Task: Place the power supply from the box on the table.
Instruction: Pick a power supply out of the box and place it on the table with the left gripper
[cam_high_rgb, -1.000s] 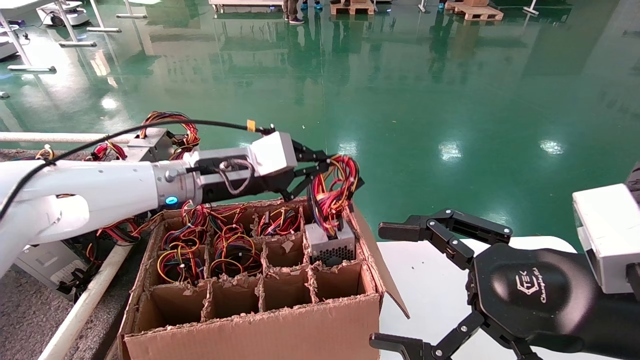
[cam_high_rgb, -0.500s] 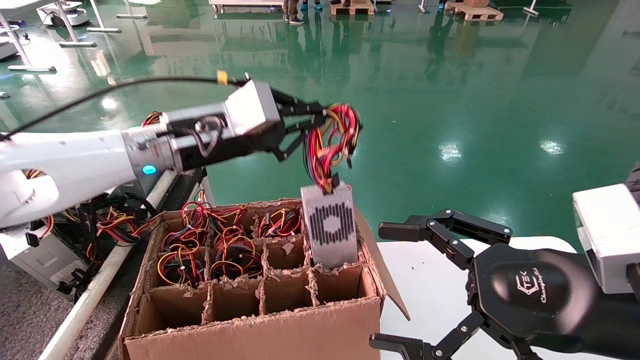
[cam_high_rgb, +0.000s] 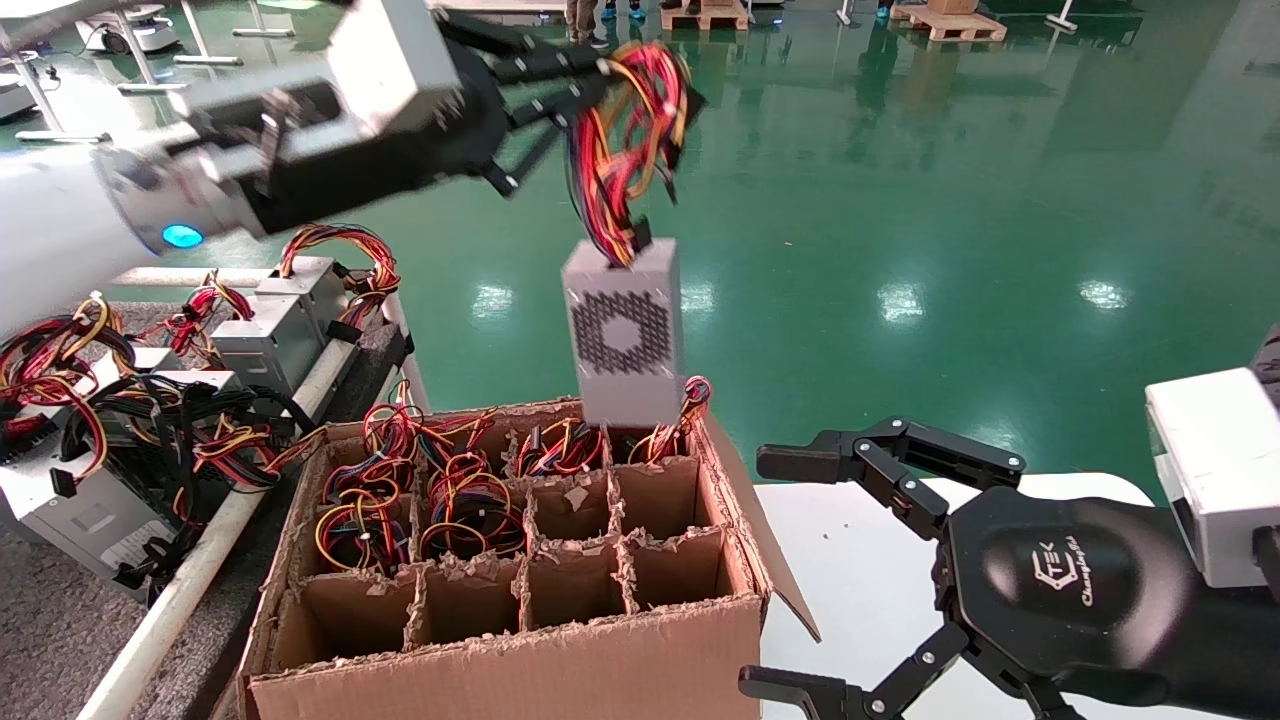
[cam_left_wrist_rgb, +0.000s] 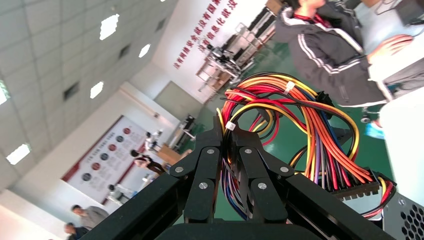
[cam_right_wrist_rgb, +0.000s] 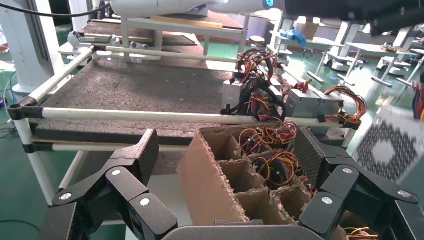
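Observation:
The power supply (cam_high_rgb: 622, 335), a grey metal unit with a vent grille, hangs upright in the air just above the far right cell of the box (cam_high_rgb: 500, 660). It dangles from its red, black and yellow wire bundle (cam_high_rgb: 625, 130). My left gripper (cam_high_rgb: 590, 80) is high above the box, shut on those wires (cam_left_wrist_rgb: 300, 130); the left wrist view shows both fingers pinching the bundle. The dark grey table (cam_high_rgb: 50, 620) lies left of the box. My right gripper (cam_high_rgb: 775, 575) hovers open, right of the box.
Other grey units with wire bundles (cam_high_rgb: 270, 330) lie on the table behind its white tube rail (cam_high_rgb: 180, 590). Several far cells of the box hold coiled wires (cam_high_rgb: 460, 500). A smooth white tabletop (cam_high_rgb: 860, 570) sits under the right gripper. Beyond is green floor.
The left gripper has risen and drifted left, pulling the power supply by its wires out of its cell until it hangs above the box. The right arm has not moved.

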